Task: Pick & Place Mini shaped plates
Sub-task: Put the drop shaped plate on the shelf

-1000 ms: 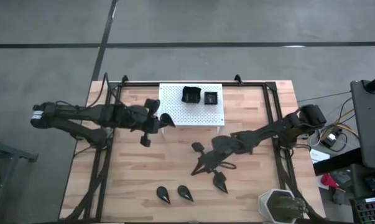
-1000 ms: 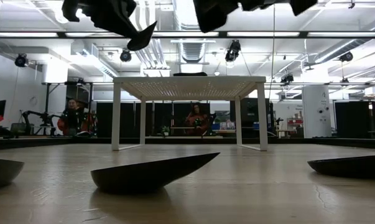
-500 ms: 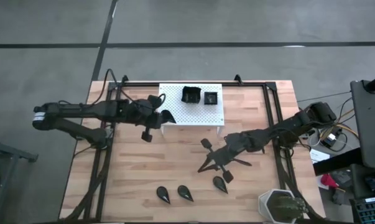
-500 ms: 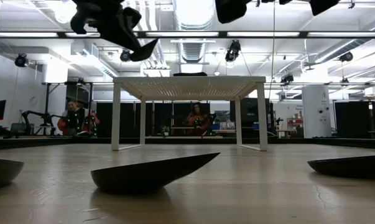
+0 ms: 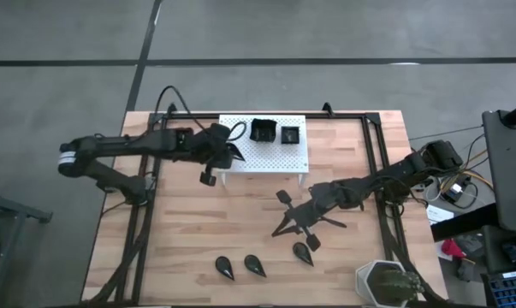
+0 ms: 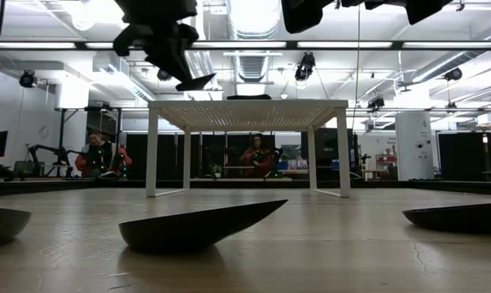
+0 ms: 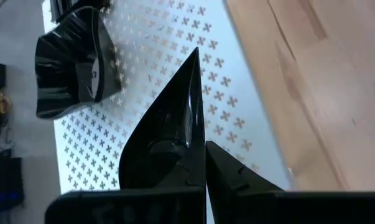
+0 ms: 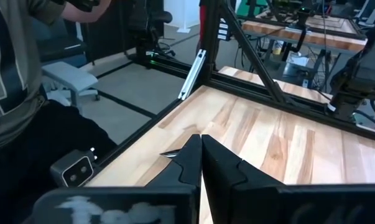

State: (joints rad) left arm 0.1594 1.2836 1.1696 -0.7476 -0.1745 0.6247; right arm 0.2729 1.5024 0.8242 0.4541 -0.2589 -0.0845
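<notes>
A wooden table (image 5: 189, 231) in a workshop carries a white stand (image 5: 296, 154) at its far edge, with two square plates (image 5: 275, 132) already set on it. A teardrop plate (image 7: 165, 134) is pinched by its rim between the closed fingers of the left gripper (image 5: 228, 152), now carried over the stand's left edge; a second ago it was already at about the same spot. From this it is judged that the carry is almost done and the drop is next. The right gripper (image 5: 293, 224), fingers pressed together with nothing seen between them, is held high over the table's middle; it has been drawn back from the teardrop (image 5: 303, 251) beside it. Two more teardrops (image 5: 240, 266) are left near the front edge
</notes>
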